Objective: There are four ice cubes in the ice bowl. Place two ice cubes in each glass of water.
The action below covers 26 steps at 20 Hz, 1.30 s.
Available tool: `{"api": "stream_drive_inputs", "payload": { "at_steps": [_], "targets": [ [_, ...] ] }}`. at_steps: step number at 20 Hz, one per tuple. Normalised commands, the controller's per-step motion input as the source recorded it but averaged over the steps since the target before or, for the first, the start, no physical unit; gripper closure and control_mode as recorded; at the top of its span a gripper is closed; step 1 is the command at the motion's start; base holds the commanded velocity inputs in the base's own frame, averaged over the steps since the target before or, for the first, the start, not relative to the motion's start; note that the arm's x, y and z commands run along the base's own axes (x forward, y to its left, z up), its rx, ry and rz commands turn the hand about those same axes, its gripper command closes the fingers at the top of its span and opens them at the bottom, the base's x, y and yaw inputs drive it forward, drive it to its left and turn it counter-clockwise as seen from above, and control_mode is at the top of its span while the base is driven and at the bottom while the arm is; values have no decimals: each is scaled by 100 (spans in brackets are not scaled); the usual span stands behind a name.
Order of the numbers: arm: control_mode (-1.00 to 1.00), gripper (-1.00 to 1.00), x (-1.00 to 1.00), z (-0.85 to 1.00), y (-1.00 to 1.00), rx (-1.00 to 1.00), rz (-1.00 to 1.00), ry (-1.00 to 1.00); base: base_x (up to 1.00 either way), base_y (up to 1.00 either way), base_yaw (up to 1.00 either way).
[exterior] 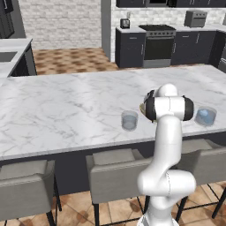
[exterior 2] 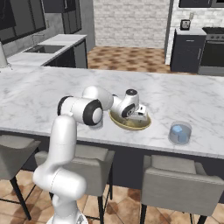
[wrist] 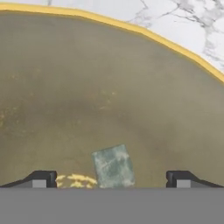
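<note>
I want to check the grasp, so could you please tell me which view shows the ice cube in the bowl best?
The hand view: the ice cube lies close up between the open gripper tips on the bowl floor. The right base view shows the bowl with the hand over it; the left has the arm in front.

A white marble kitchen counter (exterior: 66,106) with grey stools (exterior: 24,183) on its near side; far off, dark cabinets (exterior: 130,47), an oven (exterior: 157,44), a pale brick wall (exterior: 62,22) and a brown tiled floor (exterior: 70,59).

White arm (exterior: 167,145); dark rounded joints
</note>
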Motion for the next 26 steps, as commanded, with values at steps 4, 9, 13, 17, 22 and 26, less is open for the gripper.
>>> {"api": "stream_drive_inputs", "payload": {
  "at_steps": [4,9,13,17,22,26],
  "targets": [
    [-100,-100,4,-7,0,0,0,-3,0,0,0],
    [-100,-100,5,-8,0,0,0,-4,0,0,0],
    [-100,-100,6,-10,0,0,0,-5,0,0,0],
    [-100,-100,4,-9,0,0,0,-4,0,0,0],
    [-100,100,1,-9,0,0,0,-4,0,0,0],
    [-100,100,0,-9,0,0,0,-4,0,0,0]
  ]
}}
